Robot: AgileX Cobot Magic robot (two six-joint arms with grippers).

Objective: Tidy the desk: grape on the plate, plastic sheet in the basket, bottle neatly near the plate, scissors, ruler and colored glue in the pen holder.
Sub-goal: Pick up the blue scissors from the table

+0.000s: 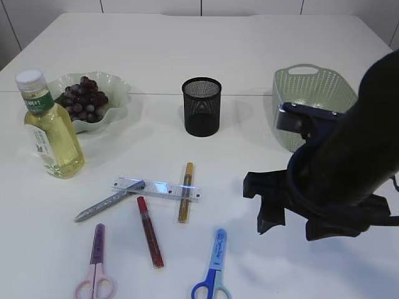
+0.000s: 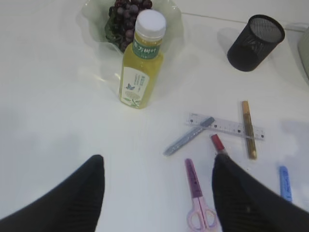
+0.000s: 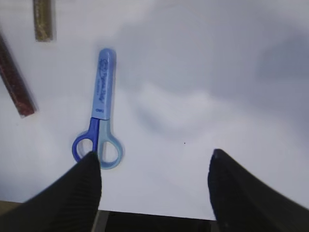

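Observation:
Dark grapes (image 1: 84, 99) lie on the pale green plate (image 1: 118, 84), and the yellow bottle (image 1: 53, 134) stands upright beside it. The clear ruler (image 1: 156, 189) lies with silver (image 1: 109, 201), red (image 1: 150, 232) and gold (image 1: 185, 192) glue sticks. Pink scissors (image 1: 95, 265) and blue scissors (image 1: 214, 268) lie near the front edge. The black mesh pen holder (image 1: 201, 106) looks empty. I see no plastic sheet. My right gripper (image 1: 293, 221) is open and empty, just right of the blue scissors (image 3: 101, 96). My left gripper (image 2: 157, 164) is open and empty above the table, with the pink scissors (image 2: 198, 198) near it.
A green basket (image 1: 312, 93) stands at the back right, behind my right arm. The table's front edge shows at the bottom of the right wrist view (image 3: 154, 223).

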